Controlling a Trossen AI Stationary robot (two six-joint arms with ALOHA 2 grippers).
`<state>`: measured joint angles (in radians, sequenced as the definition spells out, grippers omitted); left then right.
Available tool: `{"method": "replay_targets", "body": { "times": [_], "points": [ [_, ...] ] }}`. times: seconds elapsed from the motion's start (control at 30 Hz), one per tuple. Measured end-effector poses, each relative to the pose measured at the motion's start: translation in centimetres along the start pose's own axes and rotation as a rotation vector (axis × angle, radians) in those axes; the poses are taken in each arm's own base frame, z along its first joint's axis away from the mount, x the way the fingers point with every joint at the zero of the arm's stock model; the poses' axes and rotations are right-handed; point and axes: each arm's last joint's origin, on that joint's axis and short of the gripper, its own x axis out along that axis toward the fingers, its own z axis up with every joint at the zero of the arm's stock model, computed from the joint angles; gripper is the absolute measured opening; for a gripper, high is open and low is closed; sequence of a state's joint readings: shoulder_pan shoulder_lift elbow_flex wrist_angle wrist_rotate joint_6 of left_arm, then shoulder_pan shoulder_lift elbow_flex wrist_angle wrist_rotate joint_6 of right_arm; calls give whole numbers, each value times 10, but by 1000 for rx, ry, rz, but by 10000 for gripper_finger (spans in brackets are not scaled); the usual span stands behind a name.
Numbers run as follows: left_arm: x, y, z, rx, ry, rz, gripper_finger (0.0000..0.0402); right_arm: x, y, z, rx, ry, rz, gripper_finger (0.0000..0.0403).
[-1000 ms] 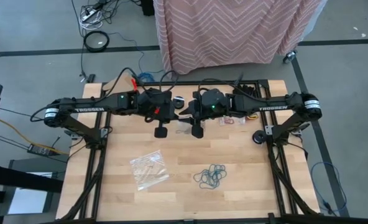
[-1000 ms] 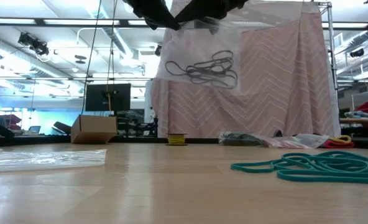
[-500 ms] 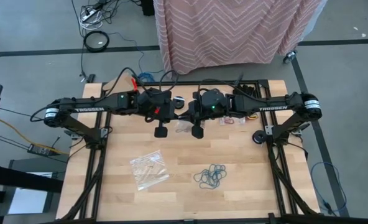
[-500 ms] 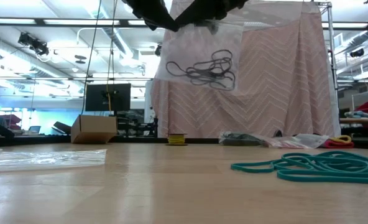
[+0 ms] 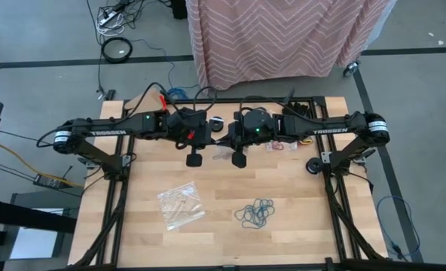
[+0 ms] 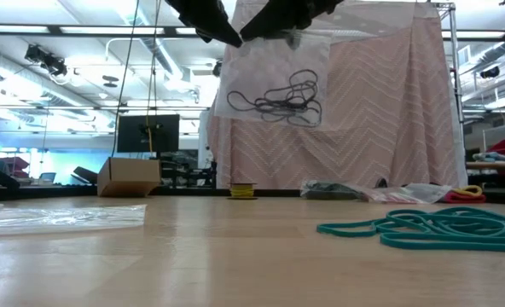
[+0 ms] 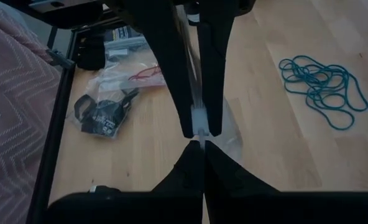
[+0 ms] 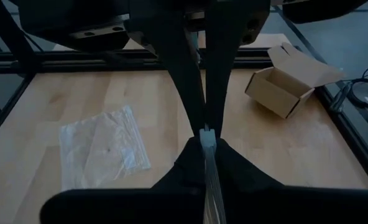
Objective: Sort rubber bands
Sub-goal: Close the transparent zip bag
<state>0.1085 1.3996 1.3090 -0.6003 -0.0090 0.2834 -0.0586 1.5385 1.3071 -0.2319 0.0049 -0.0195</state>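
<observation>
- Grippers meet head to head above the far middle of my table: the left gripper [image 5: 212, 135] and the right gripper [image 5: 221, 137] both pinch the top edge of one clear bag [image 6: 274, 81], which hangs between them in the air.
- From the low view I see black rubber bands [image 6: 280, 95] tangled inside that hanging bag, well above the table [image 5: 298, 196].
- My left claw is clenched on the bag's edge; in the left wrist view its fingers [image 7: 190, 168] press flat together, tip to tip with the other arm's fingers.
- My right claw is clamped on the same edge; the right wrist view shows the thin plastic strip nipped between its fingers [image 8: 193, 155].
- Teal rubber bands [image 5: 255, 213] lie in a loose heap on the wood, near the front and right of centre, apart from everything else.
- Another clear bag [image 5: 181, 205] lies flat left of that heap; what is in it I cannot make out.
- A bag with red rubber bands [image 7: 143, 74] lies at the far edge under the right arm, with a dark bundle [image 7: 103, 113] beside it.
- A small open cardboard box [image 8: 289, 87] sits near the far left corner of the table.
</observation>
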Motion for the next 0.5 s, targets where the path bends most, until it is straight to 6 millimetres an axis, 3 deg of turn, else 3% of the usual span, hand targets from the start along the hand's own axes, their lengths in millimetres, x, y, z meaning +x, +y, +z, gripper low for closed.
{"method": "replay_targets", "body": {
  "times": [0.23, 0.5],
  "points": [
    [-8, 0, -2, 0, 18, 8, 1, 0, 0, 0, 1, 1, 0, 5],
    [-35, -1, -12, 3, 81, 43, 1, 0, 0, 0, 2, -1, 2, 0]
  ]
}}
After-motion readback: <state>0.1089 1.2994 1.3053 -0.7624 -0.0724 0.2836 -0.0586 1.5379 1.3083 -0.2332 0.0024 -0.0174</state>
